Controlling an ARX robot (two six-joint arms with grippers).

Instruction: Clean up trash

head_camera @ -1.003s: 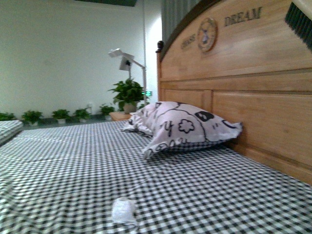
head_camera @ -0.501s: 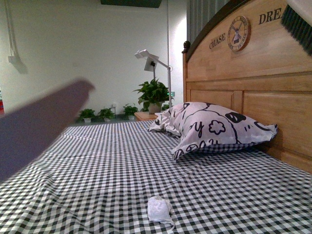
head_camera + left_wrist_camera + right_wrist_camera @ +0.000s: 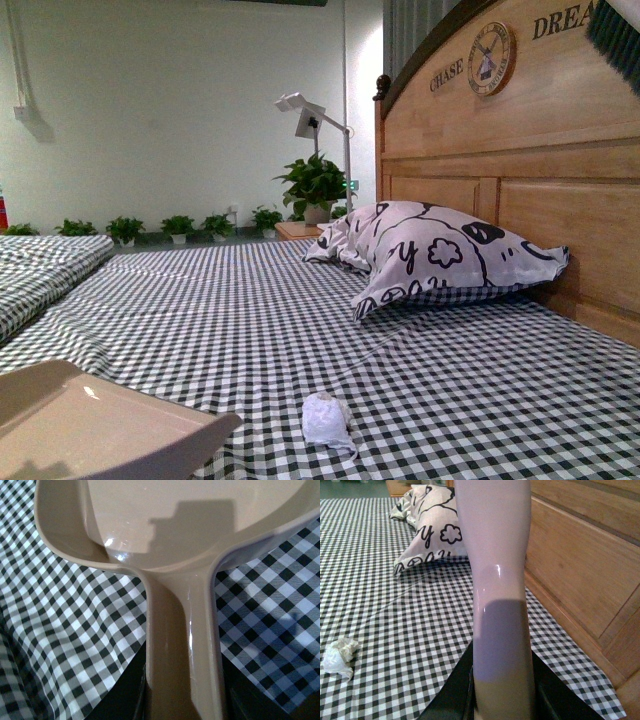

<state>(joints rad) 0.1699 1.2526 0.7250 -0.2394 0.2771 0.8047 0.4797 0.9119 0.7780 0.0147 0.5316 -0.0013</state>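
Your left hand [image 3: 182,702] is gripping the beige dustpan [image 3: 95,425] by its handle, your right hand [image 3: 502,700] a pale brush handle [image 3: 499,565]. The tissue wad [image 3: 325,420] is lying on the checked bed sheet [image 3: 250,310] near the dustpan, well apart from the pillow [image 3: 440,255].

A bedroom: checked bed [image 3: 250,320], wooden headboard [image 3: 560,120], pillow [image 3: 440,255].

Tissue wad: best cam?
Front view: tissue wad whole, central, on the checked sheet beside the dustpan. Right wrist view has it near the frame edge, past the brush handle; left wrist view shows only dustpan and sheet.
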